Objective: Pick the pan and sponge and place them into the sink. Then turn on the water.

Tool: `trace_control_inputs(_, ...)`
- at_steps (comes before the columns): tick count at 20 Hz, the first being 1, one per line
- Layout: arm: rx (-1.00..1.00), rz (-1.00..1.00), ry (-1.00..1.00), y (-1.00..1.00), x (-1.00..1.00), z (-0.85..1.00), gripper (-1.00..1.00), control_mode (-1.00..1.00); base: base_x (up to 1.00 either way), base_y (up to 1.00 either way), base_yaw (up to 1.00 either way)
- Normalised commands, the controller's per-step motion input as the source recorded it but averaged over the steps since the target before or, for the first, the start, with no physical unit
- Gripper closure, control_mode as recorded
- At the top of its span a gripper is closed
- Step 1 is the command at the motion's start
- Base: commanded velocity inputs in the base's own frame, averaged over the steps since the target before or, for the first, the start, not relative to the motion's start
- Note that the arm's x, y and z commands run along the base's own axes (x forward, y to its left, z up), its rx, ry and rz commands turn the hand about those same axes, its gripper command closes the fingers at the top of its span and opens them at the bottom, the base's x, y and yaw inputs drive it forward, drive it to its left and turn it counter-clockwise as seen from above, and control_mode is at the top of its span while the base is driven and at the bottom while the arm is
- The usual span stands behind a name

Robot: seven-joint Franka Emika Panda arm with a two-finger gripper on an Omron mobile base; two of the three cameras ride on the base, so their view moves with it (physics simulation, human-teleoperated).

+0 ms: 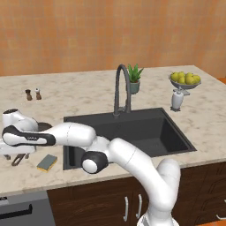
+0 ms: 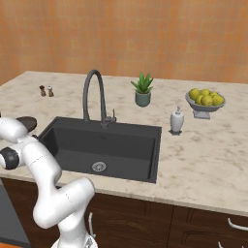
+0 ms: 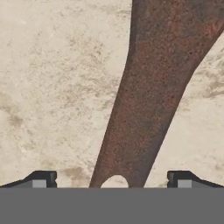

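the tool (image 3: 112, 179) is open, its 2 tips standing wide on either side of the pan (image 3: 153, 96) handle, just above it, with nothing gripped. the pan lies on the desk (image 1: 79, 95) left of the sink (image 1: 132, 128), mostly hidden by the arm. the sponge (image 1: 47, 163) sits on the desk just left of the sink's front corner.
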Motion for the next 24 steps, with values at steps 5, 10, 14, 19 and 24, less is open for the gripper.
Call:
trace_control_inputs(5, 0.0, -0.01, 0.01, 0.07, 0.08, -0.12, -1.0, -1.0, 0.0, 0.0, 0.0)
trace_control_inputs(10, 0.0, -0.01, 0.02, 0.06, 0.06, -0.11, -1.0, -1.0, 0.0, 0.0, 0.0)
trace_control_inputs(14, 0.0, -0.01, 0.01, 0.09, 0.04, -0.1, -1.0, -1.0, 0.0, 0.0, 0.0)
trace_control_inputs(19, 0.0, 0.0, 0.0, 0.1, 0.0, -0.16, 1.0, -1.0, 0.0, 0.0, 0.0)
trace_control_inputs(24, 0.0, 0.0, 0.0, 0.02, 0.0, -0.24, 1.0, -1.0, 0.0, 0.0, 0.0)
